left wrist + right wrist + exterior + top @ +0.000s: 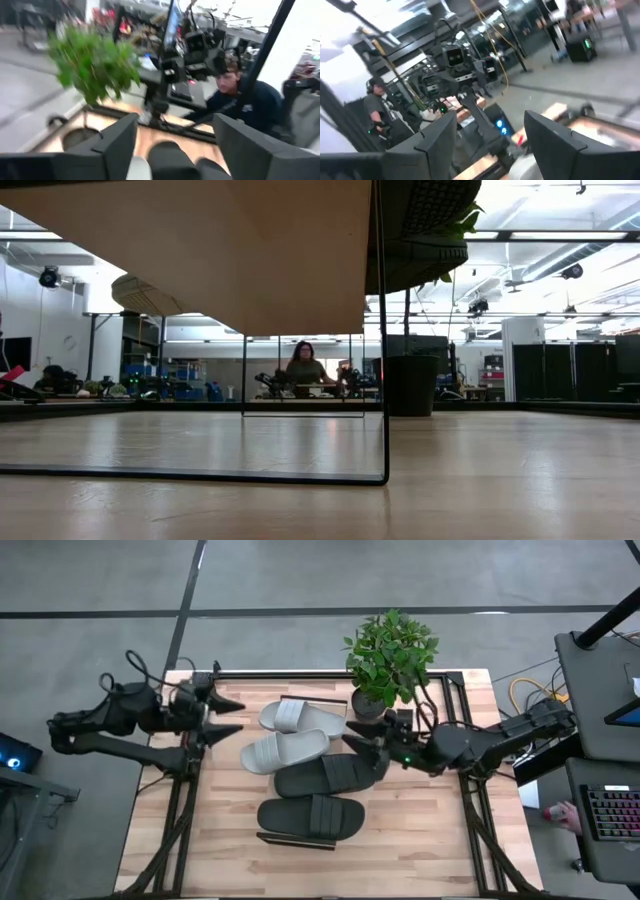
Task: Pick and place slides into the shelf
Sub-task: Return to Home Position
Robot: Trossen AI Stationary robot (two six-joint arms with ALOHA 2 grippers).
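- Looking straight down at the table, all four slides sit in a loose row across the middle, one after the other.
- The first grey slide (300, 715) is at the far end, nearest the potted plant (390, 650). The second grey slide (285, 751) is just beside it, and the two look to be touching.
- Next comes the first black slide (330, 775), then the second black slide (312, 817) at the near end.
- The shelf (230, 250) is underneath them. From table height you only get the underside of its plank and a thin dark rail (382, 330). A dark sole (430, 220) hangs out over the plank's edge.
- From above the shelf is mostly hidden by the slides, with just dark edges peeking out at either end of the row.
- The left gripper (232, 717) hangs off to the left of the grey pair, clear of them, with its fingers (117, 145) spread apart and nothing between them.
- The right gripper (352, 740) is close in by the first black slide and the plant pot. Its fingers (435, 145) are apart too, holding nothing.
- Can't tell whether that right one is actually touching the slide.
- A person (305, 365) sits way back in the room beyond the table.
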